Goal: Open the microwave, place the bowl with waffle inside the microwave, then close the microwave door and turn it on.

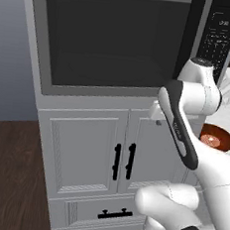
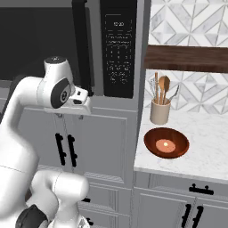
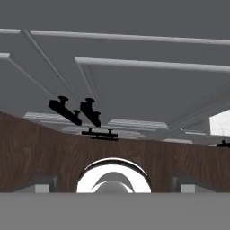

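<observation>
I'm on step one: the microwave door [image 1: 114,40] is shut, nothing opened yet. Gripper [image 2: 82,107] sits just below the microwave [image 2: 120,49], under the foot of the black handle [image 2: 81,44], pointing down at the cabinet doors [image 3: 134,90] and floor. In the hand view the fingertips [image 3: 40,183] stand wide apart, so it's released, holding nothing. Next I judge the hand must rise and turn toward the handle above it, then close round the bar and pull. Bowl with waffle [image 2: 166,143] waits on the counter [image 2: 209,151], well off to the gripper's right (beside a utensil crock [image 2: 160,111]). Keypad display shows digits, too small to read; no brand visible.
</observation>
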